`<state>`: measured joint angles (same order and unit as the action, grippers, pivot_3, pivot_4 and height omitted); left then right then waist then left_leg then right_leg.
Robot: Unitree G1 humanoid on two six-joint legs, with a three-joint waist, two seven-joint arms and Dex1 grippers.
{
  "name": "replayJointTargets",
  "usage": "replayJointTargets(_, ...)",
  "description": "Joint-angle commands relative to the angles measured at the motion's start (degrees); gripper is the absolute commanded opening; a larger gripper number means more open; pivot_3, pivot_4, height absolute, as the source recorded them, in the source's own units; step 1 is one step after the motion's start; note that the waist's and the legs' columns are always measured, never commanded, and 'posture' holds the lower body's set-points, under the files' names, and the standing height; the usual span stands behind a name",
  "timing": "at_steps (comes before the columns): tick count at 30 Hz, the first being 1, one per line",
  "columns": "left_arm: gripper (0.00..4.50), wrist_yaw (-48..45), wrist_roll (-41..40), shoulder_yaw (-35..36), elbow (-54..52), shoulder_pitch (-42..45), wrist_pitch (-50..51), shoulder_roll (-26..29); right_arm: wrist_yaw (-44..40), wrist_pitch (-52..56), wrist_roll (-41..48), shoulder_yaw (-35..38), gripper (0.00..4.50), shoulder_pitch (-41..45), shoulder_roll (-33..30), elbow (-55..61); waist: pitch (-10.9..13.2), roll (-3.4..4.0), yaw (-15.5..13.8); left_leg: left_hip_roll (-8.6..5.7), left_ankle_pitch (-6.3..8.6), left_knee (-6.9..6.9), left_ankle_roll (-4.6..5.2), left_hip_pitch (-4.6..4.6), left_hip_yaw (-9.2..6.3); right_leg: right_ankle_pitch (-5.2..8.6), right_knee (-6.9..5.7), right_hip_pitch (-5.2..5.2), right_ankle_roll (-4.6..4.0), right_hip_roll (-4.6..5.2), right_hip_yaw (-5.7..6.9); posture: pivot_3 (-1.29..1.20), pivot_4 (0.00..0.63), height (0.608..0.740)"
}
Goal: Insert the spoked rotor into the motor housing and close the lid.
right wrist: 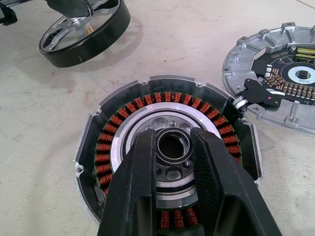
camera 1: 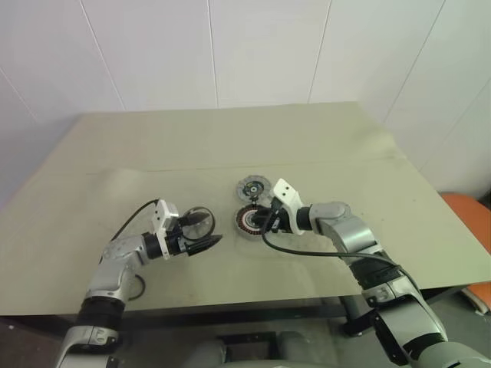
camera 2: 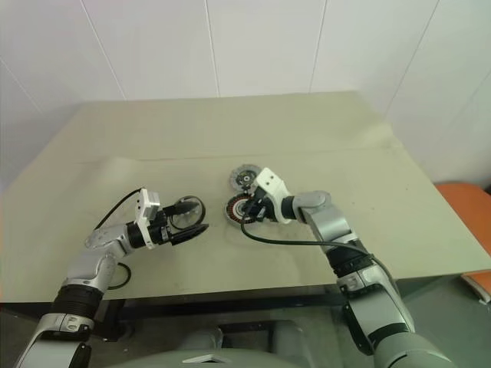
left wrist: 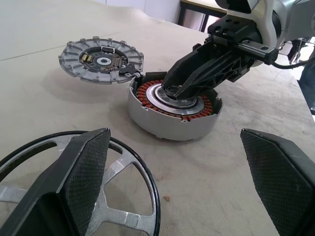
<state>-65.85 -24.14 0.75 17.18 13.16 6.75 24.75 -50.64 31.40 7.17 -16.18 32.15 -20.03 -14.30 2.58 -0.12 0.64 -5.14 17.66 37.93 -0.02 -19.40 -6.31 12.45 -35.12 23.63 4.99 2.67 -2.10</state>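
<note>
The right gripper (right wrist: 172,147) pinches the hub of the copper-wound motor housing mid-table – silver lid (camera 1: 251,186) touching at its 12 o'clock, black-rimmed ring (camera 1: 198,221) at 9 o'clock beneath the wide-open left gripper (camera 1: 201,232).

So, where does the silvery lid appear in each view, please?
Left eye view: the lid lies just behind the copper-wound motor housing.
Right eye view: again just behind the housing.
Left wrist view: beside the housing, on its far side.
Right wrist view: beside the housing, partly out of frame.
Shared landmark: the copper-wound motor housing.
</note>
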Motion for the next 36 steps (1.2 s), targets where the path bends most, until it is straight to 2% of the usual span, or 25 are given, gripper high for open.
replayJointTargets(1, 4.5, 0.06, 0.05, 0.29, -1.63, 0.88, -0.21, 0.23, -0.03, 0.35, 0.45, 0.1, 0.68, 0.52, 0.9, 0.64, 0.0, 0.0, 0.02, 0.0, 0.0, 0.0, 0.0, 0.0, 0.0, 0.0, 0.0, 0.0, 0.0, 0.0, 0.0, 0.0, 0.0, 0.74)
replayJointTargets(36, 4.5, -0.18, -0.32, 0.2, -5.62, 0.8, 2.65, 0.77, -0.06, 1.28, 0.73, 0.68, 0.68, -0.07, 0.47, 0.9, 0.0, 0.0, -0.05, 0.0, 0.0, 0.0, 0.0, -0.01, 0.0, 0.0, 0.0, 0.0, 0.0, 0.0, 0.0, 0.0, 0.0, 0.74)
